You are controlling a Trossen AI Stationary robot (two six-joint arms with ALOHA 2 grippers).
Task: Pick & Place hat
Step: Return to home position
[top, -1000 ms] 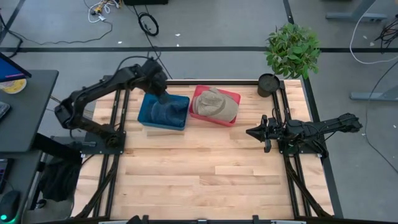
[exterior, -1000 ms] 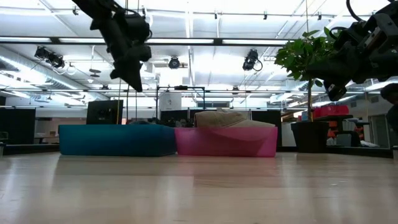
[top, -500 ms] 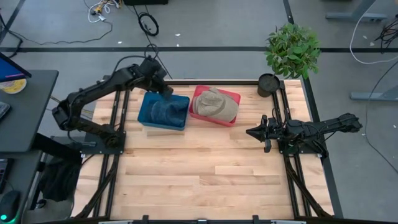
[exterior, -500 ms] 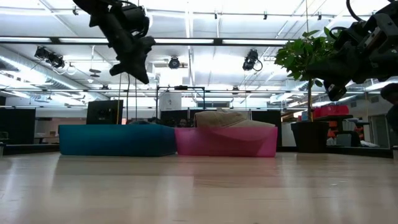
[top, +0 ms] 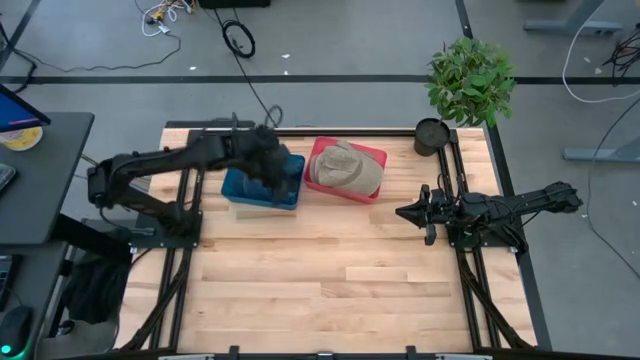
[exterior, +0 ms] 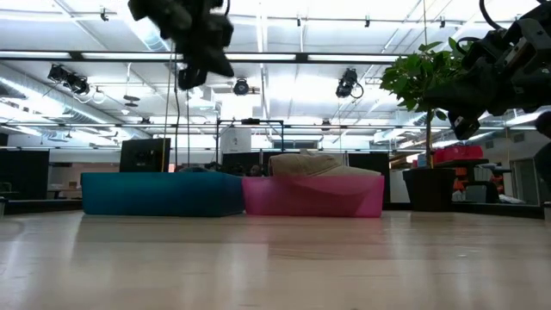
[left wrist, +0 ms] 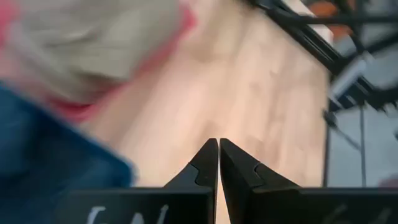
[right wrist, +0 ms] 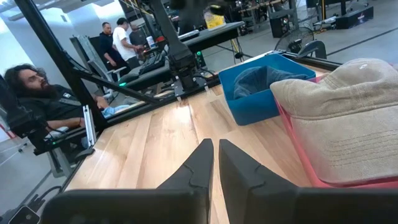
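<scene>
Hand (L) (left wrist: 217, 143) closed above blue bin (top: 250, 191) near table's (top: 330, 285) far edge.

**Both claws closed, left arm raised high**

The left arm (top: 170, 158) stretches from its base at the left edge of the counter (top: 330, 270) toward the far middle, its links nearly level in the high view. The left claw (left wrist: 218, 147) hangs well above the counter in the low view. Its two dark fingers (left wrist: 202, 168) are pressed together tip to tip, gripping nothing. The right arm (top: 505, 208) lies folded at the right edge. The right claw (top: 402, 212) points inward, its fingers likewise closed on nothing.
</scene>
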